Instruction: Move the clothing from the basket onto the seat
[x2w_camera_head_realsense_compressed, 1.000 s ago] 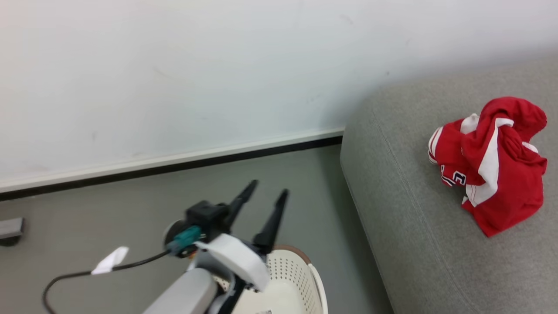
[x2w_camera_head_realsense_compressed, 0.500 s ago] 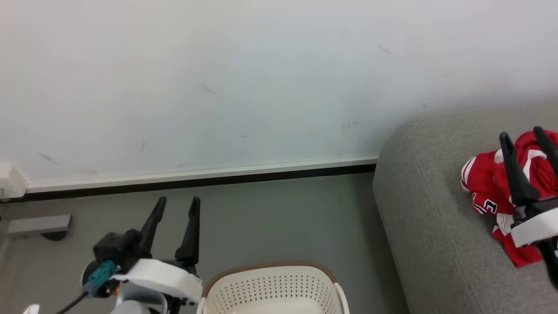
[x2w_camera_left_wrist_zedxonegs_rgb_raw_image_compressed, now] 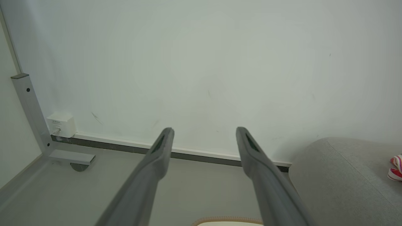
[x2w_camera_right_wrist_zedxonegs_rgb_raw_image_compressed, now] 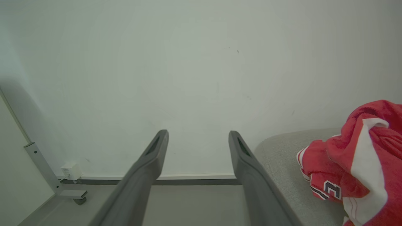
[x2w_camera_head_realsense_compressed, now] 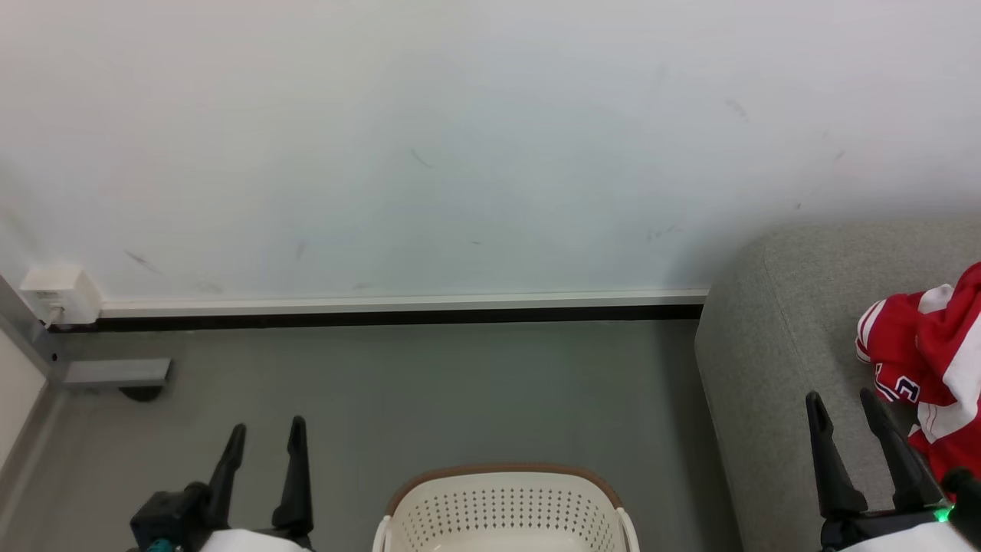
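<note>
I read left gripper (x2w_camera_head_realsense_compressed: 268,426) and right gripper (x2w_camera_head_realsense_compressed: 838,397) parted, holding nothing; clothing (x2w_camera_head_realsense_compressed: 916,349) lies on seat (x2w_camera_head_realsense_compressed: 766,345), right of basket (x2w_camera_head_realsense_compressed: 502,510).

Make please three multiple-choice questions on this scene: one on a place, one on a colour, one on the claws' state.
1. What colour is the rim band of the basket? A brown; B blue; C green.
2. Where does the clothing lie? A on a table; B in the basket; C on the seat.
3. How are the left claw and the right claw? A both shut on fabric; B both open, empty; C one open, one shut.
Key: 1 A, the band is brown; 2 C, it rests on the grey seat; 3 B, each stands wide with nothing between.
</note>
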Tool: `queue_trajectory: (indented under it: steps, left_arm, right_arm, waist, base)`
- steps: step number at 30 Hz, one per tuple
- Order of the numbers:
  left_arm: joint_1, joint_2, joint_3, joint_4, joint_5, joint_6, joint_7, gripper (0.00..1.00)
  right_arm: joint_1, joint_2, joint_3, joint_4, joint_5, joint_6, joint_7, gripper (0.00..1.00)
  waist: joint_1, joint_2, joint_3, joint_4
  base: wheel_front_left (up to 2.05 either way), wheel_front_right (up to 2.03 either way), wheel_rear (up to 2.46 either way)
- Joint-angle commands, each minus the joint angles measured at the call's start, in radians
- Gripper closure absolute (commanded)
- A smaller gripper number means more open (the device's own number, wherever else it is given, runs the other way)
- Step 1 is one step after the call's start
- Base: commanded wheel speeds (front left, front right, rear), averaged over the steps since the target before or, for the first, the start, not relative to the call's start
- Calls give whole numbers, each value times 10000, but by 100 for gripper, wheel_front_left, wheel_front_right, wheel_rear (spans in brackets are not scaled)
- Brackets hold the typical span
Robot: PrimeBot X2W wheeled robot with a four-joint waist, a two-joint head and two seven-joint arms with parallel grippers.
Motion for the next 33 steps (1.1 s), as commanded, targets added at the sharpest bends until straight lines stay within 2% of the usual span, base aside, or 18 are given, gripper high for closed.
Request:
queue_trajectory:
  steps: [1, 6, 16, 25, 33]
  left_arm:
    - [191, -68, 127, 30, 182, -9, -1, 0]
    - [595, -561, 832, 1, 766, -236, -1, 0]
    - [810, -1052, 1627, 169, 1553, -799, -1, 0]
    - [734, -1164, 1878, 327, 1730, -1131, -1, 0]
    - [709, -1196, 1942, 412, 1768, -1209, -1, 0]
  right_arm:
    - [219, 65, -107, -83, -226, -23, -21, 0]
    - [715, 570, -265, -203, -1000, -23, -21, 0]
    - [721, 710, -339, -61, -1675, -23, -22, 0]
    - [595, 699, -307, -14, -1616, -23, -22, 0]
    - [513, 662, -277, 32, -1517, -23, -22, 0]
  waist:
    - [0, 0, 5, 15]
    - [0, 0, -47, -8]
    - [0, 0, -60, -68]
    - [0, 0, -39, -129]
    - [0, 0, -49, -224]
  base:
    - [0, 0, 0]
    - [0, 0, 0]
    - [0, 0, 0]
    - [0, 0, 0]
    - [0, 0, 0]
